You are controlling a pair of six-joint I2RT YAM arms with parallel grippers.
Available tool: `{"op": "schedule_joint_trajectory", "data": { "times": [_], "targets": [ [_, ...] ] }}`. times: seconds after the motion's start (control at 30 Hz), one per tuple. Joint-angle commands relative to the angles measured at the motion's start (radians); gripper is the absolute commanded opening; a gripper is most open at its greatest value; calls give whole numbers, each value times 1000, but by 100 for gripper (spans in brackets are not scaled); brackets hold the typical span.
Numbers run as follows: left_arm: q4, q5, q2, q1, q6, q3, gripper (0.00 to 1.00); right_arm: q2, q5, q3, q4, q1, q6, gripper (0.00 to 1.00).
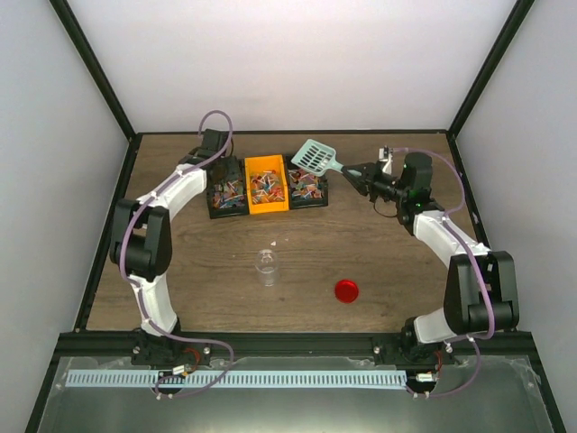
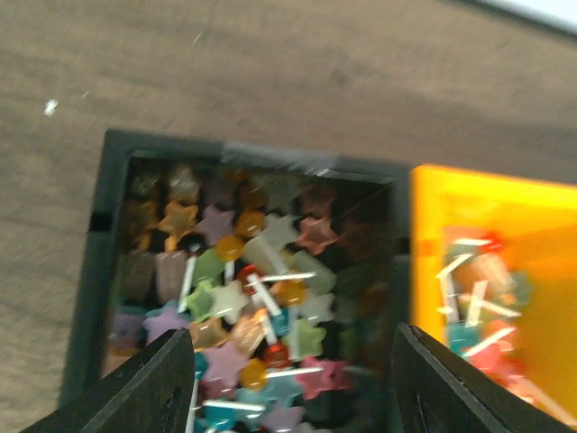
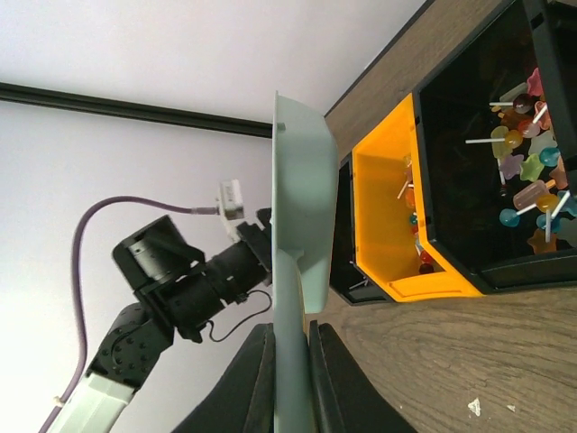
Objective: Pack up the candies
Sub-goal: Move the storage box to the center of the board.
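**Overhead view.** We see three boxes side by side at the upper middle of the counter (image 1: 379, 262): a black box (image 1: 227, 214) on the left, an orange box (image 1: 268, 209) in the middle and a second black box (image 1: 308, 204) on the right. The candies (image 1: 268, 188), in mixed colours, fill all three. The left tool (image 1: 224, 171) hangs over the far end of the left black box. The right tool (image 1: 361, 171), at the upper right, is clamped on the handle of a teal scoop (image 1: 315, 156), whose slotted blade sits above the far corner of the right black box. Lower in the frame, a clear jar (image 1: 266, 267) stands upright at the centre, and a red lid (image 1: 346, 290) lies flat to its right, apart from it.

**Left wrist view.** We look down into the black box (image 2: 90, 289), with the candies (image 2: 261, 289) (star and round shapes on white sticks) heaped inside. The left tool (image 2: 296, 361) has its fingers (image 2: 153, 388) apart at the lower edge, with nothing between them. The orange box (image 2: 541, 234) touches the black one on the right.

**Right wrist view.** The right tool (image 3: 290, 361) grips the scoop (image 3: 297, 225) edge-on at lower centre. At the right we find the orange box (image 3: 379, 207) and a black box (image 3: 505, 271), with candies (image 3: 527, 180) in both.
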State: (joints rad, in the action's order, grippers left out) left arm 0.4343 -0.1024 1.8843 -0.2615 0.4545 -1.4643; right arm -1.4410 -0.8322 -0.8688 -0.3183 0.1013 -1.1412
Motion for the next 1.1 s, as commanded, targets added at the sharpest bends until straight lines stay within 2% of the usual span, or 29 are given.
{"op": "schedule_joint_trajectory", "data": {
  "times": [0.0, 0.17, 0.37, 0.5, 0.63, 0.93, 1.07],
  "targets": [
    [144, -112, 54, 9, -63, -43, 62, -7, 4, -24, 8, -2, 11, 1],
    [166, -132, 58, 20, -76, -34, 63, -10, 3, -19, 11, -2, 10, 1],
    [195, -144, 28, 44, -110, -69, 74, -7, 3, -13, 18, 0, 13, 1],
    [221, -108, 11, 88, -136, -119, 76, 2, 3, -2, 31, 0, 23, 1],
    [236, -142, 5, 98, -156, -120, 76, 1, 3, 7, 34, 1, 20, 1],
    [246, -129, 37, 100, -121, -39, 56, -6, -1, -12, 46, 3, 24, 1],
    [244, -151, 50, 101, -108, -32, 31, 0, -2, -16, 69, 3, 37, 1]
  ]
}}
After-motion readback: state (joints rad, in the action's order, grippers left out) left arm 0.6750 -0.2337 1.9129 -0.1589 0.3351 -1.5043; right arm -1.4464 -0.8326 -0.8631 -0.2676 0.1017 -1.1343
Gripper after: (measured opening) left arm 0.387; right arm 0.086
